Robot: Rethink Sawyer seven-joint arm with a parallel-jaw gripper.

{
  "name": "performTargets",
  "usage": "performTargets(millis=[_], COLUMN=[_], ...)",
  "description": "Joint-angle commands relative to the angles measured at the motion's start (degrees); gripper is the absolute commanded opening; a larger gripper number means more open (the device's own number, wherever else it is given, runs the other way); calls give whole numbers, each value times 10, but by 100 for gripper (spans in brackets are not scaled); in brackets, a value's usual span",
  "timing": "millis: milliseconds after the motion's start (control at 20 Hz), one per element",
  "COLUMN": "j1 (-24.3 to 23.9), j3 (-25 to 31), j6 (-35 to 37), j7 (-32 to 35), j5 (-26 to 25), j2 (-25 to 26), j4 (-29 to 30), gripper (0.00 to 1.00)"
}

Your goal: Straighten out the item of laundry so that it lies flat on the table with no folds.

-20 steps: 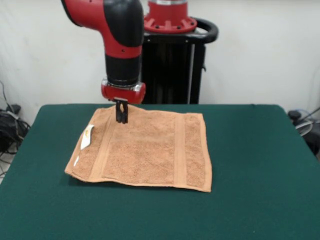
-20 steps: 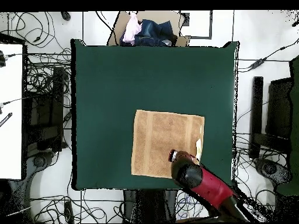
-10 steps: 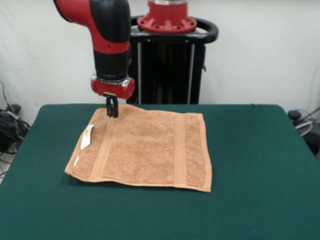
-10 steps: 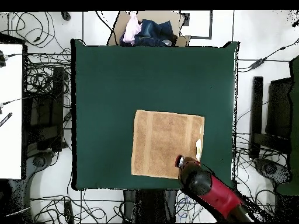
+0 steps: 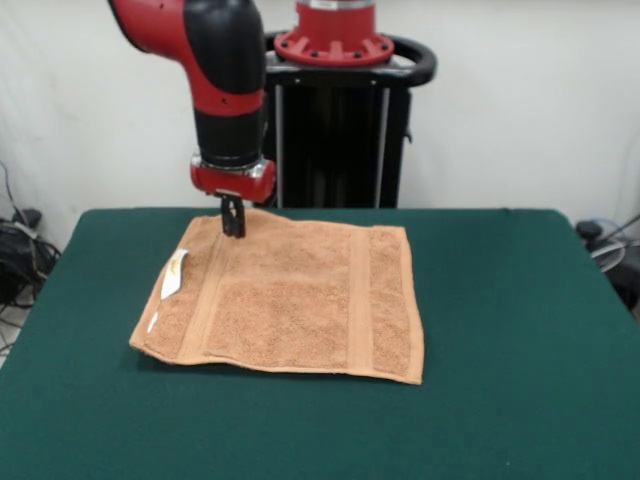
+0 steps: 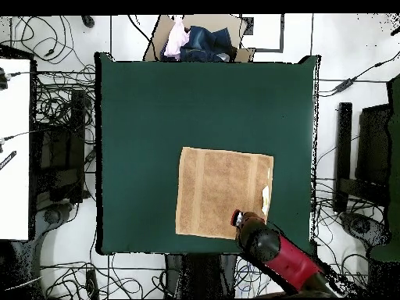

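The orange-tan towel (image 5: pixel 290 300) lies spread out on the green table (image 5: pixel 500 330), with two woven bands running front to back and a white label (image 5: pixel 175 272) at its left edge. In the overhead view the towel (image 6: pixel 219 191) sits near the table's (image 6: pixel 195 109) robot side. My gripper (image 5: pixel 233 224) hangs over the towel's far left corner, just at the cloth, with its fingers together and nothing lifted. In the overhead view the gripper (image 6: pixel 237 218) is at the towel's lower right part, partly hidden by the arm.
The black pedestal (image 5: pixel 340 120) stands behind the table's far edge. A box of clothes (image 6: pixel 197 41) sits beyond the table's top edge in the overhead view. Cables (image 6: pixel 55 101) lie on the floor around the table.
My gripper swung toward the towel's far left corner and rose slightly, then came back a little to the right and down. The towel has not moved.
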Motion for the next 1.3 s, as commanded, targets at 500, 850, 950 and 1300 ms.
performTargets(millis=[500, 850, 950, 1300], j1=[32, 41, 46, 59], j3=[-19, -55, -71, -98], j6=[-30, -30, -24, -12], j7=[102, 101, 100, 101], j5=[10, 10, 11, 11], j2=[141, 151, 148, 127], j4=[-100, -115, -113, -103], gripper=[0, 0, 0, 0])
